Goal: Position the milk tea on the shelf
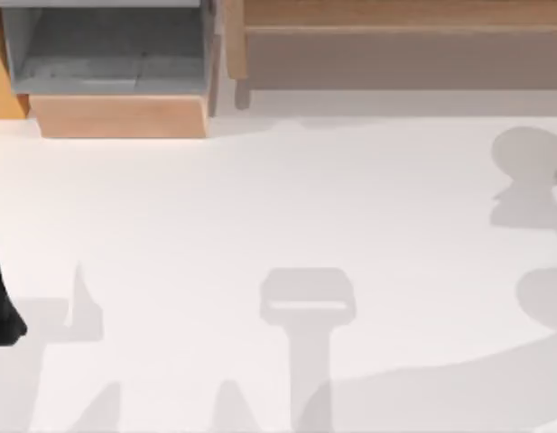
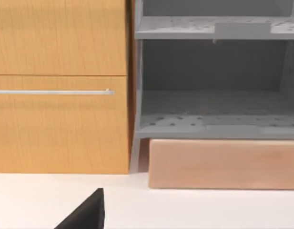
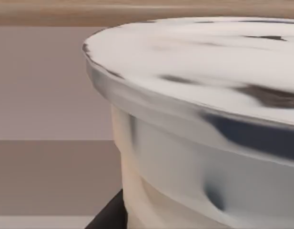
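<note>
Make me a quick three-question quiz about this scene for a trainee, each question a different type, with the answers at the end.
1. True or false: the milk tea already stands on the plank top of the shelf.
2. Multiple choice: in the left wrist view, what stands right beside the grey-lined box?
A. an orange wood cabinet with a slim metal handle
B. a wire basket
C. a sink
3. Fill in: in the top view, the grey-lined box is on the shelf's ___ side.

Key:
1. False. The right wrist view shows the milk tea in front of the shelf's taupe front.
2. A
3. left
</note>
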